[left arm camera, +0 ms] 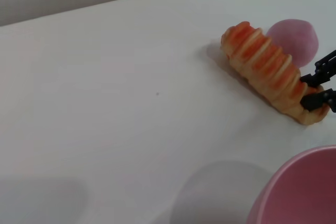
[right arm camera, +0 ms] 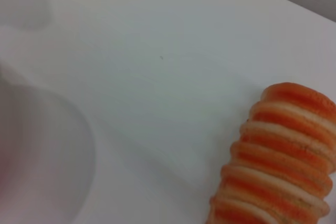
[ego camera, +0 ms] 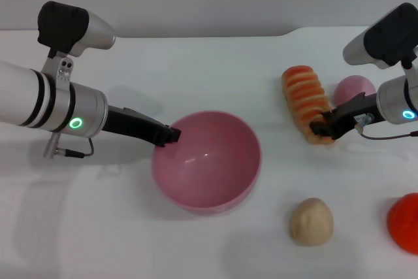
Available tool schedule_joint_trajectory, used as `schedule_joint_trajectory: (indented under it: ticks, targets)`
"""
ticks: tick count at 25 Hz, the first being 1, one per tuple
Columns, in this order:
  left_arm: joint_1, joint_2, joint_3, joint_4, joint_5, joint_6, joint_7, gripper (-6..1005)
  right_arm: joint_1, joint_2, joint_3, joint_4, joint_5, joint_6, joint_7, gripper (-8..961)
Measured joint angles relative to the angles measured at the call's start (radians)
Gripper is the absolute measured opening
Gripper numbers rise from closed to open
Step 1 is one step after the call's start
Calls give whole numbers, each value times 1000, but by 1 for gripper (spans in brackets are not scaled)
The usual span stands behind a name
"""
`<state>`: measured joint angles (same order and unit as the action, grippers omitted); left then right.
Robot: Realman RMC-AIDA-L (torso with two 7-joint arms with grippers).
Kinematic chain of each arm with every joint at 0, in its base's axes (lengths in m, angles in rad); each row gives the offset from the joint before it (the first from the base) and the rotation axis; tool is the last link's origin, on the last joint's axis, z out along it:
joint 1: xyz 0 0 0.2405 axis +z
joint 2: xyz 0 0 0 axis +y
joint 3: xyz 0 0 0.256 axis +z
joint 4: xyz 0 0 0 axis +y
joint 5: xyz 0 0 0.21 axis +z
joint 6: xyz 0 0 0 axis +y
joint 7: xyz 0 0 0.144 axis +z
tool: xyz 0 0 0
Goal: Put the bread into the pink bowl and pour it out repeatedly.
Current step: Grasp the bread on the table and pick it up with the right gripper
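- Bread [ego camera: 305, 98] lies flat on the white counter [ego camera: 196, 70], striped side up, to the robot's right of the pink bowl [ego camera: 208, 160] and well apart from it.
- Right hand [ego camera: 324, 124] is at the near end of the bread; its dark fingers [left arm camera: 320, 85] sit on both sides of that end, still closing onto the loaf. Loaf is not lifted, resting on the counter.
- Small pink dome [ego camera: 354, 89] just behind the bread on the right-arm side, touching or nearly so; can't tell which.
- Pink bowl upright, mouth up, nothing inside, approx. centre of the counter.
- Left hand [ego camera: 171, 134] is at the bowl's rim on the robot's left side, fingers pinched on the rim, holding the bowl.
- Round tan bun [ego camera: 311, 221] sits nearer the robot than the bread, to the right of the bowl, apart from both.
- Red-orange item [ego camera: 405, 222] at the right edge of the head view, partly cut off; can't tell what it is.
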<state>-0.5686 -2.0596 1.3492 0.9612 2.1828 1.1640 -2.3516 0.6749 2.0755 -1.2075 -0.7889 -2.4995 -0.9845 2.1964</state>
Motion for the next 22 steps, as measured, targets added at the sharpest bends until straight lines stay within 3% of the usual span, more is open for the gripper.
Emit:
schedule_joint_trajectory:
  ticks: [12, 22]
  targets:
    - [-4, 0, 1, 1, 0, 3, 0, 48, -8, 0, 2, -9, 2, 0, 0, 210]
    - [-5, 1, 1, -2, 0, 3, 2, 49, -108, 11, 12, -163, 95, 14, -10, 166]
